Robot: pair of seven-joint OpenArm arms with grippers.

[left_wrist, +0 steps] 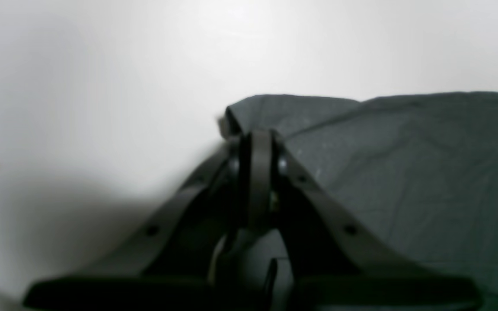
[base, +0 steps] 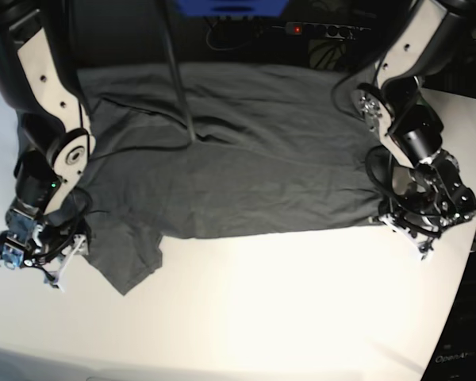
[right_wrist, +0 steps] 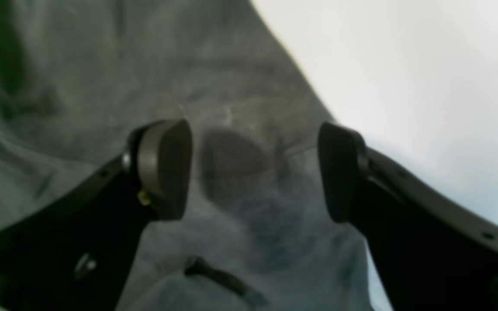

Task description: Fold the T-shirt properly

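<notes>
One T-shirt (base: 230, 155) spread flat on white table (base: 285, 309). Two end effectors: left end effector (left_wrist: 255, 142) clenched on T-shirt's corner edge; right end effector (right_wrist: 253, 170) spread wide, released, cloth directly beneath it.

Table (base: 262, 317) front looks bare; T-shirt (base: 246, 167) covers rear, arms flanking.

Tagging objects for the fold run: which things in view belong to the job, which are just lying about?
Job:
- dark charcoal-grey short-sleeved cotton T-shirt
- left end effector, shut at the shirt's corner
- right end effector, open over the cloth

Lying about:
- black power strip with red switch
- blue box
- white table
</notes>
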